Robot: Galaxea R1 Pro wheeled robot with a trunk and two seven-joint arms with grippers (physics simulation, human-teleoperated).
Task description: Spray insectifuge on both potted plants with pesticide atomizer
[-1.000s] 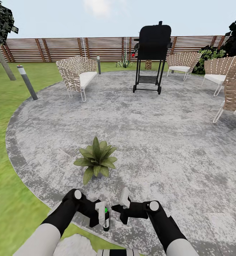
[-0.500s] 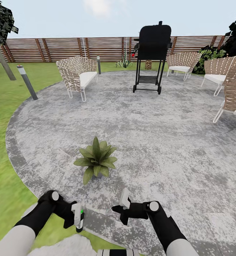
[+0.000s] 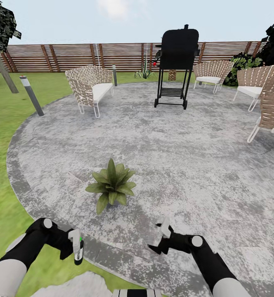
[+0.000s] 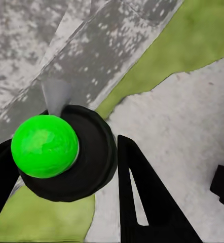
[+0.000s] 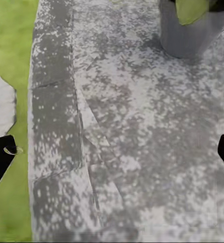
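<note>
Head view, left pincer (image 3: pixel 76 251): low over the patio's (image 3: pixel 186 156) edge beside the lawn (image 3: pixel 5 107), clamped on the pesticide atomizer (image 3: pixel 78 253), a dark bottle with a green cap.
Right pincer (image 3: pixel 161 239): fingers spread wide, holding nothing, above the paving.
Potted plant (image 3: pixel 111 185): on the patio, between and beyond both arms.

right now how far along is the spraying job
Done: the spray bottle is picked up, gripped in the left gripper. In hand: the robot stands at the patio edge, facing one potted plant; the right gripper is open. Left: no spray is visible, so both plants seemingly await covering.
</note>
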